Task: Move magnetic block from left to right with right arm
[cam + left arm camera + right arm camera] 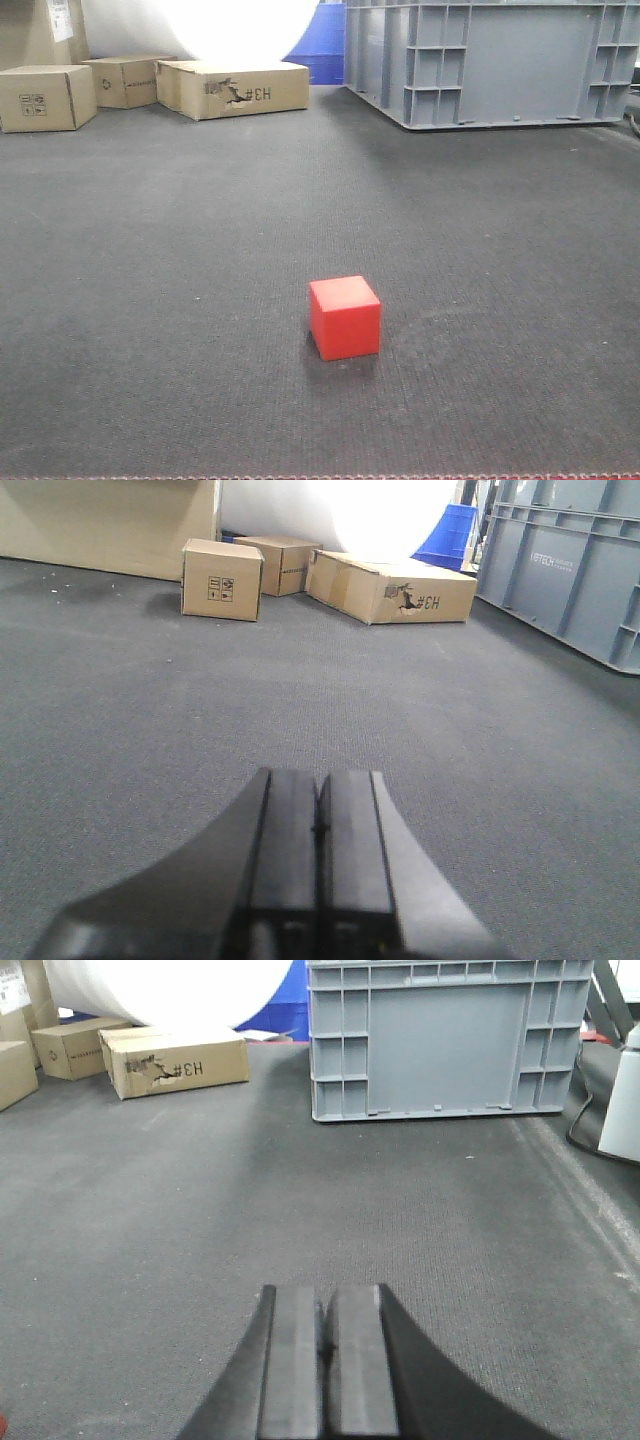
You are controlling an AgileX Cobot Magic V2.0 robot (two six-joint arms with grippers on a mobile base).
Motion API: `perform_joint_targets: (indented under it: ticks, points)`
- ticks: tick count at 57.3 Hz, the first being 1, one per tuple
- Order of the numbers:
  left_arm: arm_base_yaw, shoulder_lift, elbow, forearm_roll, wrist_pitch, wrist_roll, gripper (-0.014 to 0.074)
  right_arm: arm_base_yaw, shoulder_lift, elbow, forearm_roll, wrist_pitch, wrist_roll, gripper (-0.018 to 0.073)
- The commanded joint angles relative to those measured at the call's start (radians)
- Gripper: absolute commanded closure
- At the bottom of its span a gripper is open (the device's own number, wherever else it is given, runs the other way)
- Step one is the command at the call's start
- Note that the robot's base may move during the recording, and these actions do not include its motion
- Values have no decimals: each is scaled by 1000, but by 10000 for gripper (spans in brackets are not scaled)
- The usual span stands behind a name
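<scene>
The magnetic block [345, 318] is plain bright red. The mat [150, 260] is dark grey with fine weave. Upper left, cardboard boxes [245, 88] are brown; upper right, the crate [490, 60] is grey-blue.

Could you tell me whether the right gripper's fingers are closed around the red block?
No, the right gripper has its fingers pressed together with nothing between them, and the magnetic block sits alone on the mat.

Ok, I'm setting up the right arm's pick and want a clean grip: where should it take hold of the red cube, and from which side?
Judging from the front view, the red cube sits flat on the dark mat, slightly turned, with nothing near it. Come from above and close on two opposite side faces, fingers aligned with its turn. The right gripper is shut, so it should open first.
</scene>
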Motion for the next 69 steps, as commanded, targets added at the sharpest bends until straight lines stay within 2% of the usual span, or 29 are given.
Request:
perform_joint_targets:
  ticks: [1,23,36,43,55,63,69]
  points:
    - [-7,-10,8,-2,-78,0,722,-5,3,-29,-6,-72,-12,526]
    - [-7,-10,8,-2,-78,0,722,-7,1,-18,-6,-105,-12,526]
    - [-7,-10,8,-2,-78,0,722,-82,-48,103,-8,-269,-12,526]
    - [-7,-10,8,-2,-78,0,722,-97,-133,171,-13,-255,-12,526]
    - [-7,-10,8,-2,-78,0,722,-95,-174,241,-108,-285,-7,526]
    - [-7,-10,8,-2,-78,0,722,-95,-174,240,-101,-307,-7,526]
    - [-7,-10,8,-2,-78,0,722,-95,-174,240,-59,-309,-6,526]
